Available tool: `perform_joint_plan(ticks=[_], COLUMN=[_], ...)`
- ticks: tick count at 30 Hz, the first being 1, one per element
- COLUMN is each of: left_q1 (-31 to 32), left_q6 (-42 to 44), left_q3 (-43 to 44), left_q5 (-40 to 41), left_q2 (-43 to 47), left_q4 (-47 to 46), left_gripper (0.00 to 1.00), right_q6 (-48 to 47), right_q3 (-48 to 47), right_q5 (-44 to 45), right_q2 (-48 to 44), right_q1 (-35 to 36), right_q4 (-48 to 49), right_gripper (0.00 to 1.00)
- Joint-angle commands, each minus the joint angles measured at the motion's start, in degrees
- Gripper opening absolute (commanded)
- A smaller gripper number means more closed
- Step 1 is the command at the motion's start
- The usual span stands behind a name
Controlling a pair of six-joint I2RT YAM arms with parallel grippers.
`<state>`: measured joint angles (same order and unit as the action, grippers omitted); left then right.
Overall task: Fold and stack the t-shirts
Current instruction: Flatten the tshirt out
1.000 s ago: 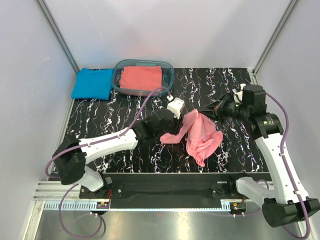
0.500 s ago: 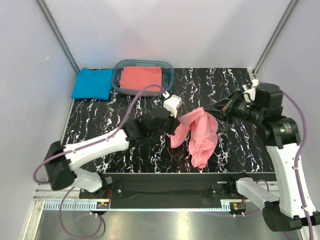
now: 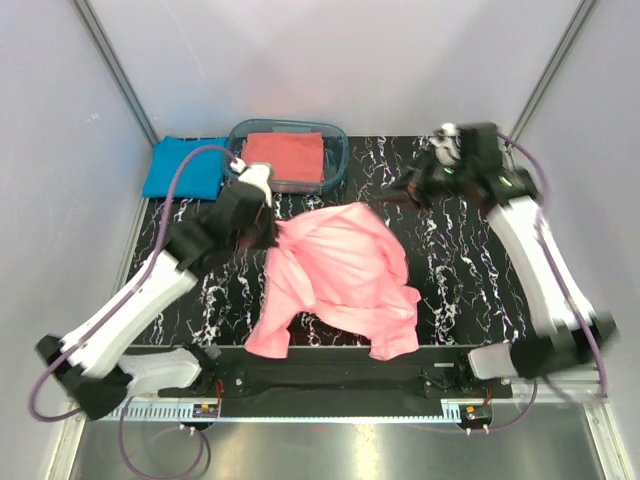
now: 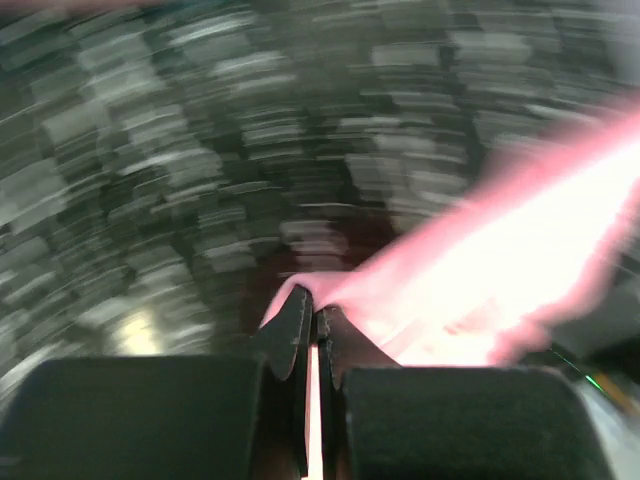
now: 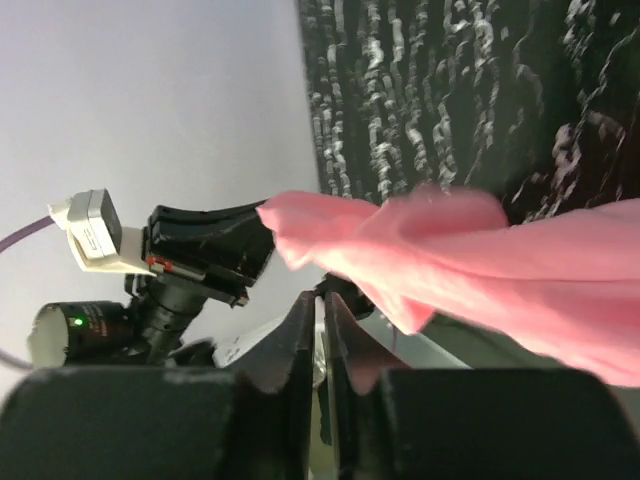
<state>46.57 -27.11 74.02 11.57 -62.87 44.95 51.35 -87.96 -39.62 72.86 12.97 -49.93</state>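
Observation:
The light pink t-shirt [image 3: 340, 265] is spread open over the middle of the black marbled table [image 3: 455, 265], and its lower end reaches the front edge. My left gripper [image 3: 268, 228] is shut on its far left corner. The blurred left wrist view shows pink cloth [image 4: 500, 260] between those fingers [image 4: 315, 300]. My right gripper [image 3: 393, 197] is just opening beside the far right corner. In the right wrist view the pink cloth [image 5: 480, 250] runs past its tips [image 5: 325, 300]. A folded bright blue t-shirt [image 3: 185, 167] lies at the back left. A folded coral-red t-shirt [image 3: 283, 155] lies in the tub.
The clear bluish plastic tub [image 3: 340, 150] stands at the back centre, just behind my left gripper. Grey walls with metal posts close in the back and both sides. My right arm stretches along the right side of the table.
Both grippers have swung apart and toward the back. The pink t-shirt has gone from a bunched lump in the middle to a wide open sheet.

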Motion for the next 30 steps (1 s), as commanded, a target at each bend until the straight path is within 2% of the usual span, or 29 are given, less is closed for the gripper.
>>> perform_joint_plan(ticks=[1, 2, 4, 5, 6, 7, 10, 12, 17, 20, 22, 24, 30], left_q1=[-14.3, -17.0, -24.3, -25.8, -27.5, -29.8, -28.4, -26.8, -19.5, -17.7, -17.5, -17.5, -17.5], left_q6=[3.1, 4.3, 5.7, 5.8, 5.8, 5.5, 5.8, 6.0, 3.1, -1.9, -4.7, -5.7, -6.0], left_q3=[-0.2, 0.1, 1.8, 2.1, 2.8, 5.1, 7.5, 7.2, 1.1, -7.1, -12.4, -14.6, -18.6], left_q5=[9.6, 10.2, 11.2, 13.8, 13.7, 12.7, 10.4, 7.6, -3.0, -7.4, -7.3, -6.7, -4.0], left_q2=[-6.6, -9.6, -13.1, -14.5, -17.7, -20.5, -21.6, -20.5, -15.3, -12.1, -8.5, -5.3, 4.9], left_q4=[14.7, 13.8, 12.8, 11.8, 10.9, 11.6, 11.8, 11.1, 8.1, 5.9, 4.5, 4.3, 5.9], left_gripper=[0.0, 0.0, 0.09, 0.19, 0.43, 0.54, 0.59, 0.63, 0.59, 0.55, 0.5, 0.5, 0.56], right_q6=[-6.7, -8.8, -11.4, -14.1, -15.5, -18.2, -22.3, -25.0, -27.0, -25.3, -24.0, -23.8, -22.1], right_q3=[-3.8, -8.2, -13.2, -16.9, -18.1, -19.1, -17.0, -9.5, 10.6, 15.7, 14.1, 10.9, -5.2], right_q5=[-3.2, -3.4, -3.5, -3.0, 1.0, 6.9, 12.8, 15.5, 15.4, 15.4, 16.7, 20.4, 32.2], right_q2=[16.7, 20.1, 28.9, 30.8, 32.9, 32.7, 30.7, 27.2, 19.1, 21.0, 24.0, 29.4, 46.0], right_q1=[3.4, 4.4, 6.5, 6.7, 6.8, 6.7, 6.6, 6.7, 10.4, 14.3, 17.0, 21.4, 25.2], right_q4=[9.4, 9.3, 4.9, 2.8, -2.0, -6.0, -10.3, -11.4, -4.9, 1.1, 2.9, 3.9, -0.8], right_gripper=[0.16, 0.27, 0.38, 0.41, 0.5, 0.57, 0.59, 0.59, 0.56, 0.52, 0.52, 0.52, 0.58])
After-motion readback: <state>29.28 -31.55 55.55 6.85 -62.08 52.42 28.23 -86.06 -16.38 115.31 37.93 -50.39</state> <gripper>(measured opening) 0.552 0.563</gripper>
